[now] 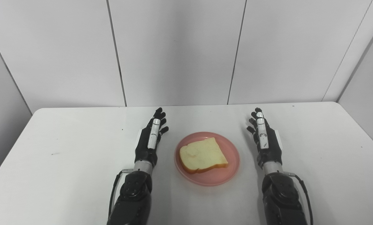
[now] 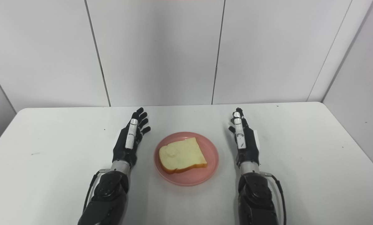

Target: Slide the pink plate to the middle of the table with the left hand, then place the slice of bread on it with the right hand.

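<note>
- One bread slice [image 1: 203, 155] lies on the pink plate [image 1: 228, 168], low center.
- Left hand [image 1: 150, 139] and right hand [image 1: 265, 140] flank it, fingers spread, empty.
- Neither view adds anything.

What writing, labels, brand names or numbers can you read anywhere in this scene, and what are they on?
None can be read.
Right hand: tiny dark marks on its white strip, too small to read.
Left hand, pink plate, slice of bread, table: no text visible.

Black left hand [image 1: 150, 142] and right hand [image 1: 265, 142], white finger plates, silver wrists, seemingly black forearm cables
</note>
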{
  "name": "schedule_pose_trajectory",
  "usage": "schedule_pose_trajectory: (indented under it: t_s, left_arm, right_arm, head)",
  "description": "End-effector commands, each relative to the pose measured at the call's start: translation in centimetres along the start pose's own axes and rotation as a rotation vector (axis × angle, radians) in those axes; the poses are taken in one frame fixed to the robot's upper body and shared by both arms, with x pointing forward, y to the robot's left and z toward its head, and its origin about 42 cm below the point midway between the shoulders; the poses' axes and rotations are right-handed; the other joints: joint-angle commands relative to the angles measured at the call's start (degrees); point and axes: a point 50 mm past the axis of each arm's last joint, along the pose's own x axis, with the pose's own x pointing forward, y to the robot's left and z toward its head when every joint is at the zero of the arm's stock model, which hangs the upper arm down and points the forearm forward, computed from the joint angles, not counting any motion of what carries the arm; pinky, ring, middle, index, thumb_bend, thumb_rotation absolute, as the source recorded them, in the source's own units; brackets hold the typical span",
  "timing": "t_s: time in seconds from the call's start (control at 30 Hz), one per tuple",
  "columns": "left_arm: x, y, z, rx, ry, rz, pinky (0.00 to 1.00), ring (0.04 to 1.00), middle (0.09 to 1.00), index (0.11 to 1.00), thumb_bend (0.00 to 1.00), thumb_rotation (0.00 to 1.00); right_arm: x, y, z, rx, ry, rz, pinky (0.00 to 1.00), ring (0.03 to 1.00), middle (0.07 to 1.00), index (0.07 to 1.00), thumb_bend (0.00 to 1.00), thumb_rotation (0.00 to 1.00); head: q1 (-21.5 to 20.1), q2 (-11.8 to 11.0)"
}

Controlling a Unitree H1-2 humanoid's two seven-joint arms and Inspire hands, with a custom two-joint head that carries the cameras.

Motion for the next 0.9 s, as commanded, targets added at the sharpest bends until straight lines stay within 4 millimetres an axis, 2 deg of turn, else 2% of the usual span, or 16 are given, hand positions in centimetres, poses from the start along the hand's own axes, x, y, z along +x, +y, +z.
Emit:
schedule_pose_trajectory:
  t_s: [0.0,0.2,0.33,0.63,0.73,0.87]
  left_arm:
    - [-1.0,0.4,-2.0,-0.004,0.106,0.029,0.89,0.948,0.935,0.89,0.72,0.92]
    - [-1.4,-0.2,-2.1,0.006,0.107,0.033,0.94,0.99,0.963,0.906,0.74,0.92]
    - [-1.5,-0.6,-2.3,0.025,0.095,0.031,1.0,1.0,0.996,0.972,0.77,0.96]
    - [-1.7,-2.0,-2.1,0.021,0.062,0.048,1.0,1.0,1.0,1.0,0.75,0.93]
    - [-1.8,-2.1,-1.9,0.027,0.055,0.055,1.0,1.0,1.0,1.0,0.71,0.93]
    - [-1.8,-2.1,-1.8,0.03,0.053,0.06,1.0,1.0,1.0,1.0,0.71,0.93]
  right_arm:
    - [0.5,1.1,1.6,0.015,-0.06,0.009,0.88,0.915,0.926,0.918,0.77,0.95]
    - [0.1,1.0,1.2,0.031,-0.057,0.013,0.89,0.919,0.924,0.903,0.75,0.93]
    - [0.2,0.5,1.2,-0.017,-0.061,0.025,0.88,0.91,0.93,0.878,0.75,0.96]
    - [0.3,0.1,1.5,-0.083,-0.066,0.038,0.86,0.898,0.921,0.874,0.74,0.99]
    - [0.3,0.2,1.4,-0.08,-0.06,0.039,0.86,0.897,0.919,0.873,0.76,0.98]
    - [0.3,0.2,1.4,-0.084,-0.057,0.041,0.86,0.895,0.92,0.878,0.75,0.98]
  head:
    - [0.0,0.0]
    - [0.0,0.1]
    - [-0.2,0.0]
    - [0.0,0.1]
    - [0.0,0.2]
    - [0.1,0.2]
